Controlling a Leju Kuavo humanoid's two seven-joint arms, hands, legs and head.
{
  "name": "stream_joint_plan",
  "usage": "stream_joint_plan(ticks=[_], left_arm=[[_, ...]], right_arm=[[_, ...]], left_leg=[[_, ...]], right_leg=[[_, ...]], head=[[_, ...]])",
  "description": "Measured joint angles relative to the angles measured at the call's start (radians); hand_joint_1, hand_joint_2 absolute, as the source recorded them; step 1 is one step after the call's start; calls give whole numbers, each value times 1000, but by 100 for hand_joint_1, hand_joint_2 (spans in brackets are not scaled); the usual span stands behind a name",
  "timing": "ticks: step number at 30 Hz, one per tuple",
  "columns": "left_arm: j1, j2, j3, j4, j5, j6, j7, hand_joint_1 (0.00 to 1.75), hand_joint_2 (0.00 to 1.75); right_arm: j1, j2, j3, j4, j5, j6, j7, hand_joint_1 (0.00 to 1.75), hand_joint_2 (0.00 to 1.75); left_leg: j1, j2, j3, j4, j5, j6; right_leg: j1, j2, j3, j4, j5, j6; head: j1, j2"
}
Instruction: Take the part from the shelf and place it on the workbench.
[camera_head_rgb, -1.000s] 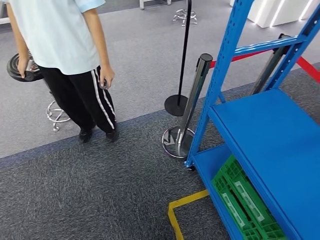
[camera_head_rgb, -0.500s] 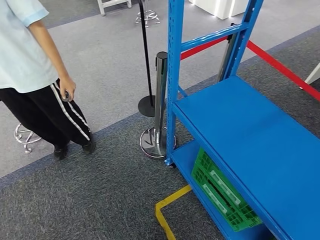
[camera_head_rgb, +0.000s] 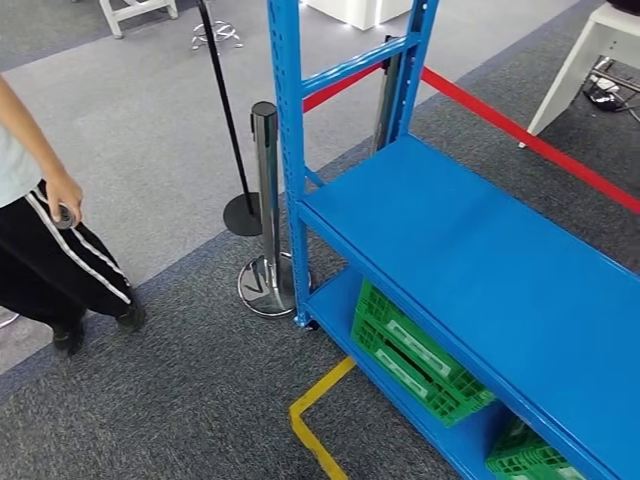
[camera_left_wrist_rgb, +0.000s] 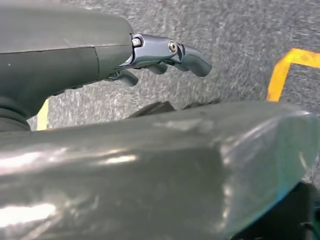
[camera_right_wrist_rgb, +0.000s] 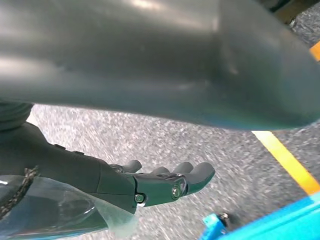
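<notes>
Head view looks down on a blue metal shelf (camera_head_rgb: 483, 270) standing on grey carpet, its broad middle deck bare and blue; no part can be made out on it from here. On the lower deck lies a green plastic crate (camera_head_rgb: 411, 355), with the corner of a second green crate (camera_head_rgb: 528, 455) further along toward the right edge. Just beside the shelf's near upright stands a chrome barrier post (camera_head_rgb: 266, 200) on a round base, and a red belt (camera_head_rgb: 528, 140) runs behind the shelf toward the right. A black pole on a flat round foot (camera_head_rgb: 226, 130) stands a little beyond the post. Yellow floor tape (camera_head_rgb: 317, 420) forms a corner on the carpet in front of the lower deck. At the left edge a person (camera_head_rgb: 45, 250) in dark trousers with white side stripes stands, one hand closed around a small dark object. Left wrist view shows the left hand (camera_left_wrist_rgb: 166, 55) hanging over the carpet, fingers extended and slightly apart, holding nothing. Right wrist view shows the right hand (camera_right_wrist_rgb: 158, 182) likewise loose over the carpet, fingers stretched out and empty, with a blue corner of the shelf near its fingertips.
</notes>
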Motion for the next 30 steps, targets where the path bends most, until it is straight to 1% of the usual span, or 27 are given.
stream_joint_plan(ticks=[1, 2, 3, 4, 6, 7, 8, 10, 11, 12, 13, 14, 15, 17, 18, 19, 20, 21, 22, 23, 24, 25, 26, 27, 28, 29, 30], left_arm=[[0, -1, 0, 0, 2, -3, -3, 0, 0], [0, -2, 0, 0, 5, -7, -7, 0, 0], [0, -2, 1, 0, 8, -11, -11, 0, 0], [-1, -1, 1, 0, 12, -16, -15, 0, 0], [-3, -2, 6, 0, 24, -27, -20, 0, 0], [-4, -3, 10, 0, 31, -32, -21, 0, 0], [-4, -3, 15, 0, 38, -36, -21, 0, 0], [-2, -4, 20, 0, 45, -41, -20, 0, 0], [-1, -5, 20, 0, 47, -42, -20, 0, 0], [1, -5, 21, 0, 48, -42, -20, 0, 0], [2, -5, 22, 0, 49, -43, -19, 0, 0], [3, -5, 23, 0, 49, -43, -19, 0, 0], [3, -6, 24, 0, 48, -41, -19, 0, 0], [4, -5, 25, 0, 48, -35, -18, 0, 0], [4, -5, 26, 1, 47, -31, -17, 0, 0], [4, -4, 27, 1, 47, -27, -15, 0, 0], [4, -4, 27, 1, 46, -23, -14, 0, 0], [3, -4, 27, 1, 45, -18, -13, 0, 0], [1, -5, 28, 1, 44, -15, -12, 0, 0], [0, -6, 29, 1, 43, -12, -12, 0, 0], [1, -7, 30, 1, 42, -11, -12, 0, 0], [2, -8, 31, 1, 41, -10, -11, 0, 0], [4, -8, 32, 1, 40, -7, -11, 0, 0], [6, -9, 33, 1, 40, -3, -9, 0, 0], [7, -9, 33, 1, 39, 2, -7, 0, 0], [8, -10, 33, 1, 38, 8, -6, 0, 0], [7, -12, 34, 1, 38, 13, -4, 0, 0]], right_arm=[[0, 0, 0, 0, 1, 0, 0, 0, 0], [-1, 0, -1, 0, 1, 0, 0, 0, 0], [-2, 0, -1, 0, 2, 0, 0, 0, 0], [-2, 0, -1, 0, 3, 0, 0, 0, 0], [0, 0, -2, 0, 6, 0, 1, 0, 0], [2, 0, -2, 0, 7, 0, 1, 0, 0], [2, 0, -2, 0, 8, 0, 2, 0, 0], [1, 0, -4, 0, 10, 0, 4, 0, 0], [0, 0, -4, 0, 10, 0, 4, 0, 0], [-1, 0, -5, 0, 10, 0, 4, 0, 0], [0, 0, -5, 0, 10, 0, 5, 0, 0], [0, 0, -5, 0, 10, 0, 5, 0, 0], [0, 0, -5, 0, 10, 0, 6, 0, 0], [0, 0, -5, -1, 11, 0, 9, 0, 0], [0, 0, -6, -2, 12, 0, 9, 0, 0], [0, 0, -6, -3, 14, 0, 11, 0, 0], [1, 0, -7, -5, 15, 0, 13, 0, 0], [4, 0, -7, -6, 16, 0, 14, 0, 0], [8, 1, -8, -8, 18, 0, 16, 0, 0], [12, 1, -8, -8, 19, 0, 17, 0, 0], [14, 1, -9, -9, 21, 0, 18, 0, 0], [15, 1, -10, -10, 22, 0, 18, 0, 0], [14, 1, -12, -10, 23, 0, 19, 0, 0], [14, 1, -13, -11, 25, 0, 20, 0, 0], [15, 1, -14, -12, 26, 0, 22, 0, 0], [19, 1, -15, -12, 27, 0, 23, 0, 0], [22, 1, -16, -14, 27, 0, 25, 0, 0]], left_leg=[[0, 12, 4, 2, -4, -5], [-3, 23, 7, 6, -9, -11], [-5, 33, 12, 9, -14, -17], [-7, 42, 16, 11, -17, -23], [-5, 57, 24, 12, -23, -34], [-2, 46, 25, 17, -31, -41], [1, 25, 21, 37, -49, -46], [4, -31, -18, 134, -110, -52], [4, -45, -49, 204, -143, -52], [4, -51, -79, 265, -163, -51], [3, -52, -98, 299, -164, -49], [2, -54, -101, 296, -145, -44], [1, -60, -88, 253, -106, -38], [-2, -102, -41, 119, -27, -22], [-3, -124, -22, 67, -7, -17], [-4, -139, -13, 39, -1, -13], [-5, -140, -10, 31, -4, -11], [-5, -130, -8, 24, -4, -11], [-4, -117, -6, 18, -1, -8], [-2, -105, -4, 11, 3, -4], [0, -91, -3, 4, 6, 0], [1, -76, -3, 1, 7, 2], [0, -62, -4, 1, 7, 5], [0, -46, -5, 1, 7, 5], [0, -31, -6, 2, 6, 4], [1, -16, -6, 2, 5, 3], [1, -4, -5, 3, 3, 0]], right_leg=[[-1, -25, 41, -74, 31, 1], [-1, -46, 76, -136, 54, -3], [0, -61, 99, -176, 66, -10], [2, -68, 107, -191, 67, -18], [4, -45, 104, -189, 66, -36], [4, -35, 106, -189, 68, -43], [3, -24, 108, -191, 70, -50], [2, -3, 112, -192, 75, -60], [4, 9, 112, -192, 76, -62], [6, 22, 112, -192, 76, -63], [8, 37, 113, -191, 76, -64], [10, 51, 115, -191, 76, -64], [11, 66, 117, -191, 76, -64], [14, 94, 118, -190, 75, -63], [14, 107, 115, -188, 75, -60], [13, 118, 110, -187, 76, -56], [12, 130, 103, -187, 78, -50], [10, 142, 96, -189, 81, -43], [8, 136, 90, -186, 79, -38], [9, 115, 80, -173, 68, -33], [10, 85, 65, -142, 45, -28], [9, 50, 40, -90, 12, -24], [9, 28, 8, -25, -25, -19], [8, 20, -21, 37, -52, -14], [6, 16, -39, 78, -64, -9], [3, 12, -38, 81, -55, -5], [0, 6, -16, 43, -29, -1]], head=[[1, 0], [1, 0], [0, 0], [-2, 0], [-5, 0], [-6, 0], [-7, 0], [-10, 0], [-10, 0], [-10, 0], [-11, 0], [-10, 0], [-10, 0], [-10, 0], [-10, 0], [-10, 0], [-10, 0], [-10, 0], [-9, 0], [-7, 0], [-3, 0], [0, 0], [3, 0], [4, 0], [4, 0], [4, 0], [4, 0]])
